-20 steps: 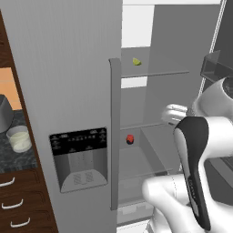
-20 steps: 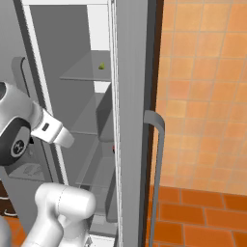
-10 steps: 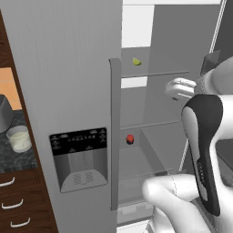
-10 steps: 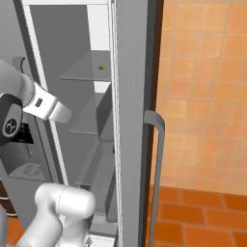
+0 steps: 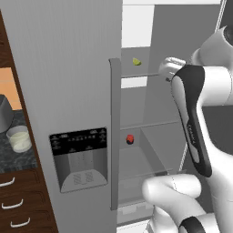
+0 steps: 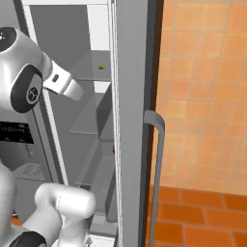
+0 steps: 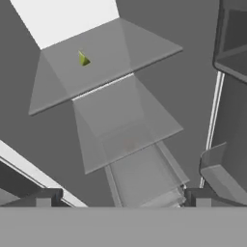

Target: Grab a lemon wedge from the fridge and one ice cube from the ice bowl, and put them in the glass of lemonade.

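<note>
The fridge (image 5: 82,91) has one door open, and the lemon wedge (image 5: 136,61) lies untouched on the top shelf (image 7: 103,55), far back. The end effector (image 7: 123,200) sits in front of the shelves, below the wedge, its fingers apart and holding nothing. Judging from this, everything is left: take the wedge, fetch the ice, drop both in the glass of lemonade (image 5: 19,139). The left base view shows that glass on the counter (image 5: 18,157) at the left; the right base view instead shows a tiled wall (image 6: 207,91).
</note>
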Tool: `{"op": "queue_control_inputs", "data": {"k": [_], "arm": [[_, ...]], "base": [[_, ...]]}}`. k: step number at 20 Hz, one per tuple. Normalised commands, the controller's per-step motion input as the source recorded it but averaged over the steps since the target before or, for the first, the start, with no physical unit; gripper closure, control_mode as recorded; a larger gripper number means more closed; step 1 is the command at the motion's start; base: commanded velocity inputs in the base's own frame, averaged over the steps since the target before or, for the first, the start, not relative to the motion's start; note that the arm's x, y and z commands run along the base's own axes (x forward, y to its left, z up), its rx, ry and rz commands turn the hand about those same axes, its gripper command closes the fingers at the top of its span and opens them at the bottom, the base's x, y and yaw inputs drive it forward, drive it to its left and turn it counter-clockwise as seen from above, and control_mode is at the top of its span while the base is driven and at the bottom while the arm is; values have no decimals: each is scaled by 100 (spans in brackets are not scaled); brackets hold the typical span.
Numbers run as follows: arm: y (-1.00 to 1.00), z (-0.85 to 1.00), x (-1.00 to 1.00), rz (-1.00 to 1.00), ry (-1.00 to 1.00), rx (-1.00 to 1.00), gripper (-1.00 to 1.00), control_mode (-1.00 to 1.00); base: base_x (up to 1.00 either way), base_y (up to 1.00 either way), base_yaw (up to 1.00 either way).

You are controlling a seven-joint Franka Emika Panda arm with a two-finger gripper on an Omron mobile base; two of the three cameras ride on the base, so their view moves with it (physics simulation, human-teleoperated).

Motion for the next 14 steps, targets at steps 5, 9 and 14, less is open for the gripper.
{"op": "queue_control_inputs", "data": {"k": [5, 9, 14], "arm": [[-20, -13, 65, 10, -9, -6, -100, -100], [0, -9, 74, 15, -1, -10, -100, -100], [0, -7, 74, 13, 0, -17, -100, -100]], "base": [[0, 0, 0], [0, 0, 0], [0, 0, 0]]}}
